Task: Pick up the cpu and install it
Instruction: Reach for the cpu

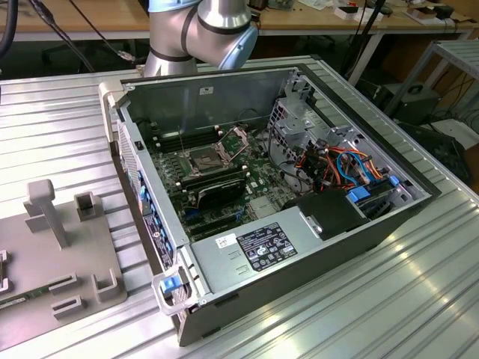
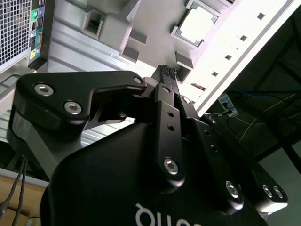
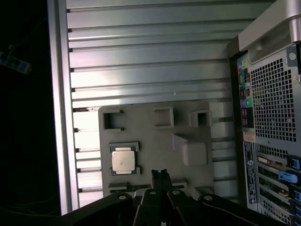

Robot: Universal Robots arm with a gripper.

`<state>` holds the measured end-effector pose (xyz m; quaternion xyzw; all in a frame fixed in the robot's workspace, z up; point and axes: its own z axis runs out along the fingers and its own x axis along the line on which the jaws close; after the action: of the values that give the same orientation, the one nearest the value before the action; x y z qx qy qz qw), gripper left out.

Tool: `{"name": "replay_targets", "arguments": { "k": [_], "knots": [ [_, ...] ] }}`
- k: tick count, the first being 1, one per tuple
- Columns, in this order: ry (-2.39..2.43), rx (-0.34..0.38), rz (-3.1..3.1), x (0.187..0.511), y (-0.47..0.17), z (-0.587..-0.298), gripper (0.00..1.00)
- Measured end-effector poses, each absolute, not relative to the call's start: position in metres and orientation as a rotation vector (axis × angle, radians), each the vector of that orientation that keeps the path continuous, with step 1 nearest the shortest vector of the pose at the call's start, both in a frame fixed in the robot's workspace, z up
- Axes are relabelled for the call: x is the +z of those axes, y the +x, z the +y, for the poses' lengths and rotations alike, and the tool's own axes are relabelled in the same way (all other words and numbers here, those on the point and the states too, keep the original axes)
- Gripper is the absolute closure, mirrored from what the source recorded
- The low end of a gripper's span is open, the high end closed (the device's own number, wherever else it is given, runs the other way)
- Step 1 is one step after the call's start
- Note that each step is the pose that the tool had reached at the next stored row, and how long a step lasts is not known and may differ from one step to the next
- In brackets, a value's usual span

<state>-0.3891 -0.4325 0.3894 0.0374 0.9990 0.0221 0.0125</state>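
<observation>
Materials and finish: surface (image 1: 389, 299), ribbed bare metal with a satin sheen; fixture plate (image 3: 155, 136), smooth matt grey plastic; cpu (image 3: 123, 160), dull silver-grey metal top; gripper (image 2: 167, 70), matt black body with bright metal screw heads; computer case (image 1: 224, 86), grey sheet metal, perforated at the rear panel; arm (image 1: 217, 22), glossy silver shell with pale blue-grey caps

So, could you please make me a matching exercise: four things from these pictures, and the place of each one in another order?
Things:
1 cpu
2 end effector
3 socket
4 computer case

Places:
a lying on the ribbed table
b on the board inside the computer case
c in a recess of the grey holder
d over the grey holder, holding nothing

Pairs: 1-c, 2-d, 3-b, 4-a
</observation>
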Motion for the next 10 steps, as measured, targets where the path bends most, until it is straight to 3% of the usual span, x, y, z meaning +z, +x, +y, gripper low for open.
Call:
{"name": "replay_targets", "arguments": {
  "k": [10],
  "knots": [
    [0.117,0.069,3.114,0.389,-0.392,-0.448,0.89]
  ]
}}
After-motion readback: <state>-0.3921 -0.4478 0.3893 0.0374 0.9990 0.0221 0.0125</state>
